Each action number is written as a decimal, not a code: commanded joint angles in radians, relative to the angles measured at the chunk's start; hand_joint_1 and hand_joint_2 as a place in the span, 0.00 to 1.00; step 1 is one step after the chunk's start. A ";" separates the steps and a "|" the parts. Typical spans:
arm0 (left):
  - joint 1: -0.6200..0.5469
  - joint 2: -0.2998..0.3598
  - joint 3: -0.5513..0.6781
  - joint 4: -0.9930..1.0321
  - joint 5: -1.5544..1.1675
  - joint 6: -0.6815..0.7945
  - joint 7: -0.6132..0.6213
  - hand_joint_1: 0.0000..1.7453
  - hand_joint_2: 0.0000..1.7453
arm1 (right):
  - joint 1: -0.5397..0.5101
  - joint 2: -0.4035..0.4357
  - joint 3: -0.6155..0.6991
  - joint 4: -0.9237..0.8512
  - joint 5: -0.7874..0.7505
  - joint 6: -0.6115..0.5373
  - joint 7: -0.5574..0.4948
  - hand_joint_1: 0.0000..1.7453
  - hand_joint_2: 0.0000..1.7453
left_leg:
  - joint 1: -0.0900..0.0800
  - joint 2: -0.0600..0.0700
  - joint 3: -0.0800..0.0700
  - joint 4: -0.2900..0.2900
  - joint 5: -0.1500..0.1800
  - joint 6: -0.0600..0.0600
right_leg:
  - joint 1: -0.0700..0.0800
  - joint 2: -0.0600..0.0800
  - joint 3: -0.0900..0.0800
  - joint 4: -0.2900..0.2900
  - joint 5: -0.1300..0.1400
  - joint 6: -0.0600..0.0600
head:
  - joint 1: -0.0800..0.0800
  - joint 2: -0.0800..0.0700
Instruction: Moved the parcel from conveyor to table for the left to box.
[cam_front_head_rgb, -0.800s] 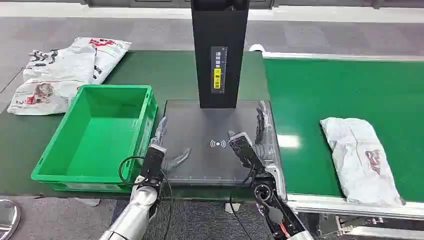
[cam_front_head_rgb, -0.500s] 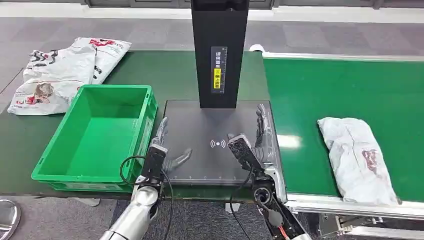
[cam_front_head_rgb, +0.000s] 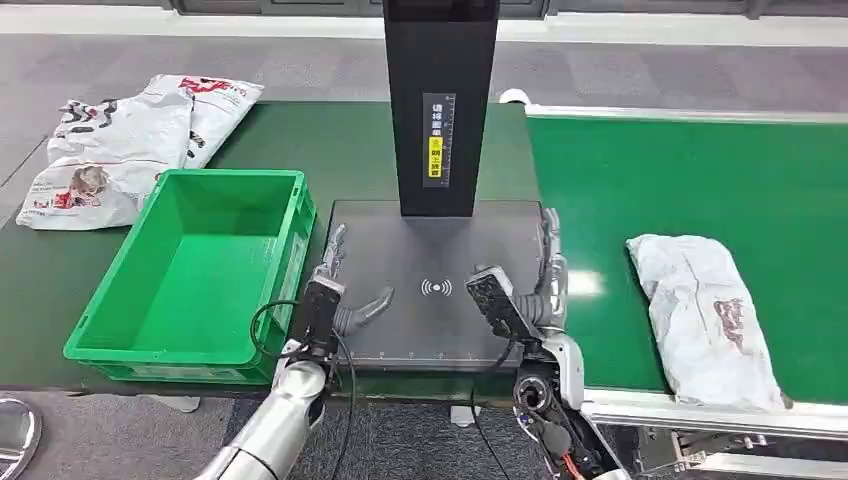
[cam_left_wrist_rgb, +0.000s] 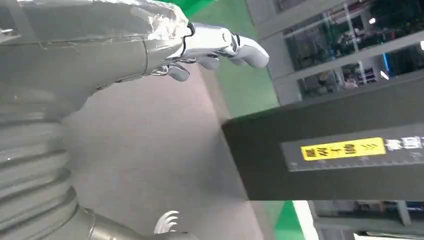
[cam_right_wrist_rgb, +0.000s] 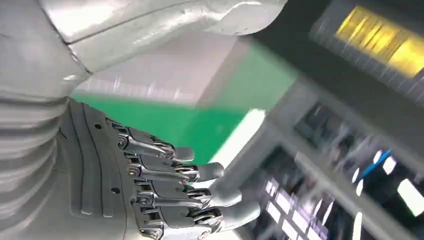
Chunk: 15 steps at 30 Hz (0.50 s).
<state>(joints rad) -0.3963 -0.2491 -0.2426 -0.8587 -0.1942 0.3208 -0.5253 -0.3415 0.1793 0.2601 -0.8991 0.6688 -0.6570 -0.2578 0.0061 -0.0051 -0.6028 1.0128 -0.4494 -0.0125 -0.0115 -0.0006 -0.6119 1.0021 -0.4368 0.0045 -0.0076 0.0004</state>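
A crumpled white parcel with red print lies on the green conveyor belt, to the right. My right hand hovers open over the right edge of the dark scanner plate, still left of the parcel; its fingers are spread and hold nothing. My left hand is open above the plate's left edge, beside the green box, which is empty. In the left wrist view its fingers reach out over the grey plate.
A black scanner post rises from the back of the plate. Several white printed parcels lie on the dark green table behind the box. The conveyor's metal frame runs along the front right.
Both hands have moved to the right, the left one also slightly forward. The parcel has drifted left along the belt.
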 joint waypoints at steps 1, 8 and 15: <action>-0.106 -0.021 0.016 0.155 0.010 -0.008 -0.005 0.00 1.00 | -0.034 -0.050 -0.113 0.052 0.050 -0.019 0.014 0.00 1.00 | 0.000 -0.001 0.003 -0.002 0.000 0.000 | 0.000 -0.002 0.004 -0.002 0.000 0.000 | 0.000 0.000; -0.105 -0.020 0.016 0.155 0.010 -0.008 -0.006 0.00 1.00 | -0.033 -0.048 -0.113 0.051 0.052 -0.021 0.014 0.00 1.00 | 0.000 0.000 0.002 -0.001 0.000 0.000 | 0.000 0.001 0.002 -0.001 0.000 0.000 | 0.000 0.000; -0.105 -0.020 0.016 0.155 0.010 -0.008 -0.006 0.00 1.00 | -0.033 -0.048 -0.113 0.051 0.052 -0.021 0.014 0.00 1.00 | 0.000 0.001 0.003 -0.001 0.000 0.000 | 0.000 0.001 0.003 -0.001 0.000 0.000 | 0.000 0.000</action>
<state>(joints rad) -0.4538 -0.2762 -0.2426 -0.7763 -0.1873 0.3201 -0.5341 -0.3426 0.1480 0.1820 -0.8991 0.7221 -0.6783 -0.2483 0.0063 -0.0044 -0.6027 1.0126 -0.4495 -0.0126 -0.0112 0.0007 -0.6123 1.0023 -0.4367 0.0044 -0.0073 0.0004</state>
